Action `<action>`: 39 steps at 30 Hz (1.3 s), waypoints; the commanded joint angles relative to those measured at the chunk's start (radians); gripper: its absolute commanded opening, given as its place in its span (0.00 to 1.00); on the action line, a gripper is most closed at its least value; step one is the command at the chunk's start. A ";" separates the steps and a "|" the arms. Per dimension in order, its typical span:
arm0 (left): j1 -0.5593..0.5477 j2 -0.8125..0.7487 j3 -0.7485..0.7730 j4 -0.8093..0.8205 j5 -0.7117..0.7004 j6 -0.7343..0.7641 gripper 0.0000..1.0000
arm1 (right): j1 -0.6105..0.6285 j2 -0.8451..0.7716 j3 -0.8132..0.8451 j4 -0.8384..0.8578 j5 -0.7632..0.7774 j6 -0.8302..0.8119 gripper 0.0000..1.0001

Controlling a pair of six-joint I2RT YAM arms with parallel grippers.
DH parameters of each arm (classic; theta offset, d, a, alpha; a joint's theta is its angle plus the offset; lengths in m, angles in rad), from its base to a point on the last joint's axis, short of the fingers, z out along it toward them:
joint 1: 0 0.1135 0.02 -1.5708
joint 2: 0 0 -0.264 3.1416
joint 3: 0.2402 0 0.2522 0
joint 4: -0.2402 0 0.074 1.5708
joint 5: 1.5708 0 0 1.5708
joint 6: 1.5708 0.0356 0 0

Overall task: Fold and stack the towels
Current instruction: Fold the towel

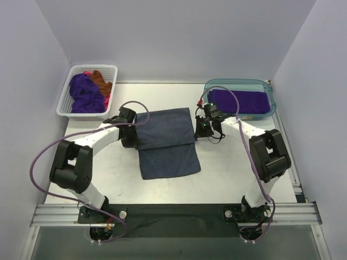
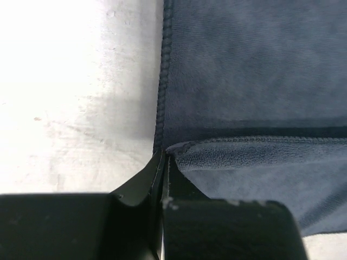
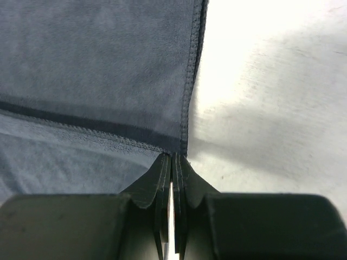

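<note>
White desk (image 1: 227, 173) is carrying a soft, lightweight blue-grey towel (image 1: 165, 142) at frame centre; left pincer (image 2: 164, 158) and right pincer (image 3: 173, 157) are pinching its side hems, likely the surest holds.

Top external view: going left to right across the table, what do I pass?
white lattice basket → left gripper → slate-blue towel, pinched at both side edges → right gripper → teal tub

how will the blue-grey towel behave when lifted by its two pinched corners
Probably floppy: the blue-grey towel already bends over itself. Likely sags between the left end effector and right end effector. Its plush nap should resist slipping.
</note>
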 commanded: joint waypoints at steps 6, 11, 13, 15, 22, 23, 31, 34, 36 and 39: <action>-0.002 -0.262 0.100 -0.107 -0.063 0.030 0.00 | 0.006 -0.259 0.060 -0.105 0.078 -0.032 0.00; -0.028 -0.408 0.054 -0.150 -0.057 0.009 0.00 | 0.026 -0.396 0.015 -0.146 0.075 -0.023 0.00; -0.042 -0.465 -0.010 -0.148 -0.035 -0.012 0.00 | 0.040 -0.431 -0.046 -0.152 0.069 -0.006 0.00; -0.053 -0.494 -0.058 -0.150 -0.017 -0.020 0.00 | 0.049 -0.477 -0.124 -0.152 0.067 0.012 0.00; -0.124 -0.548 -0.308 -0.107 -0.037 -0.098 0.00 | 0.084 -0.490 -0.354 -0.091 0.067 0.072 0.00; -0.131 -0.543 -0.332 -0.075 -0.032 -0.108 0.00 | 0.084 -0.459 -0.370 -0.079 0.061 0.078 0.00; -0.202 -0.462 -0.432 -0.019 -0.029 -0.146 0.00 | 0.083 -0.341 -0.407 -0.036 0.055 0.107 0.00; -0.205 -0.467 -0.455 -0.022 -0.040 -0.146 0.00 | 0.084 -0.326 -0.413 -0.037 0.055 0.114 0.00; -0.205 -0.476 -0.466 -0.022 -0.047 -0.152 0.00 | 0.084 -0.324 -0.419 -0.039 0.057 0.118 0.00; -0.205 -0.502 -0.478 -0.022 -0.051 -0.160 0.00 | 0.084 -0.332 -0.419 -0.037 0.058 0.114 0.00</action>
